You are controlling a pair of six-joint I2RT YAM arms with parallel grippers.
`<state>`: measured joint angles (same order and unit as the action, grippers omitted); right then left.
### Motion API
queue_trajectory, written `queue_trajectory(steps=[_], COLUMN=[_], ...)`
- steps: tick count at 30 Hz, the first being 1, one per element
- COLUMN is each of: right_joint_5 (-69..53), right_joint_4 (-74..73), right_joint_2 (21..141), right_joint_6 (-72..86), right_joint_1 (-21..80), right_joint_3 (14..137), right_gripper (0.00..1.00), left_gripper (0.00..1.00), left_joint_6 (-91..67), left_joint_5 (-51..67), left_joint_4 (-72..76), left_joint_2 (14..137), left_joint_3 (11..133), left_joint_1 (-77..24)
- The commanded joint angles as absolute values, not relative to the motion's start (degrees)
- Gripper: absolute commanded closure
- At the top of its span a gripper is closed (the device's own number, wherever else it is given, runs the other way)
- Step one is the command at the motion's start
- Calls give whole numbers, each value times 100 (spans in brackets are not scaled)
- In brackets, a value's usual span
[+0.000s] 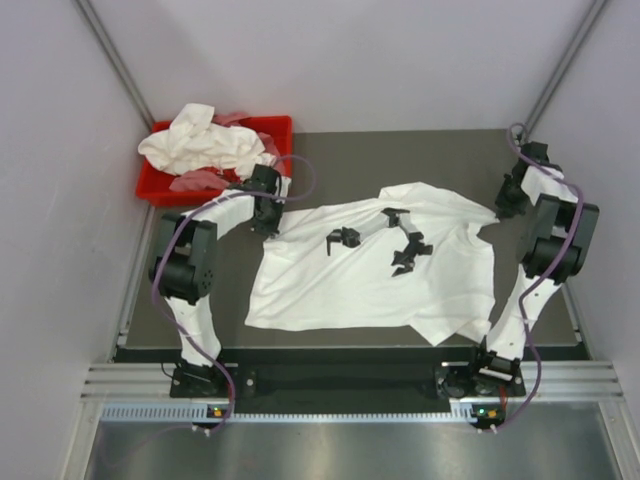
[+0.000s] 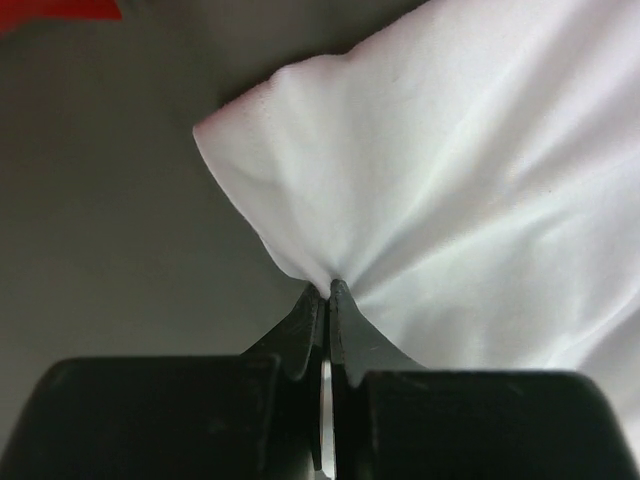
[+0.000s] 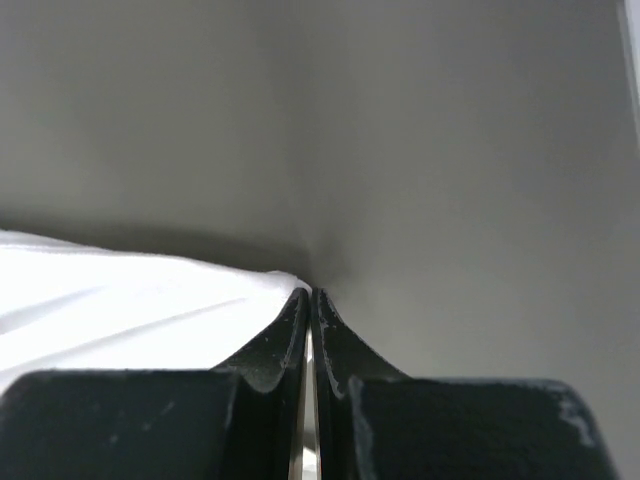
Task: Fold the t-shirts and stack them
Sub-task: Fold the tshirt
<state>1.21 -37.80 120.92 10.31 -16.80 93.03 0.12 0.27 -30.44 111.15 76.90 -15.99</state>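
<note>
One white t-shirt [image 1: 370,285] lies spread and wrinkled across the dark table, with two dark marks near its middle. My left gripper [image 1: 268,218] is at its far left corner. In the left wrist view that gripper [image 2: 327,290] is shut on a pinch of the white cloth [image 2: 450,180]. My right gripper [image 1: 503,207] is at the shirt's far right corner, which is drawn out to a point. In the right wrist view that gripper [image 3: 311,293] is shut, and the cloth's edge [image 3: 120,300] ends right at its tips. More t-shirts [image 1: 205,145] lie crumpled in a heap at the back left.
The heap sits in and over a red bin [image 1: 280,125] at the table's back left corner, just behind my left gripper. Light walls enclose the table on the left, back and right. The shirt's near right corner [image 1: 460,330] is folded over near the front edge.
</note>
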Motion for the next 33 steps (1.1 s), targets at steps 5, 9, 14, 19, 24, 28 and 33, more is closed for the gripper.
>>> queue_trajectory(steps=[5, 9, 14, 19, 24, 28, 33], right_joint_5=[485, 26, 219, 142, -1042, -1380, -1459], right_joint_4=[-3902, -3946, -3955, -4201, -3649, -3620, -3648], right_joint_2=[11619, 11488, 11531, 12101, 12445, 12839, 13008], right_joint_6=[835, 414, 561, 1167, 2755, 3120, 3243], right_joint_1=[-1898, -1689, -1170, -282, -88, 219, 334], right_joint_3=[9210, 9728, 10800, 11758, 11672, 11680, 11409], right_gripper=[80, 44, 39, 42, 44, 44, 45], left_gripper=[100, 63, 43, 64, 60, 54, 53], left_joint_6=[711, 896, 1001, 1484, 1881, 2074, 2153], left_joint_5=[831, 704, -130, -439, -474, -790, -590], left_joint_4=[-3488, -3919, -3772, -3472, -3331, -3209, -3190], left_joint_2=[10661, 10784, 10740, 11152, 11539, 11786, 11988], left_joint_3=[7496, 8198, 8965, 9053, 9167, 9272, 9290], left_joint_1=[-1582, -1644, -1591, -1670, -1749, -1749, -1749])
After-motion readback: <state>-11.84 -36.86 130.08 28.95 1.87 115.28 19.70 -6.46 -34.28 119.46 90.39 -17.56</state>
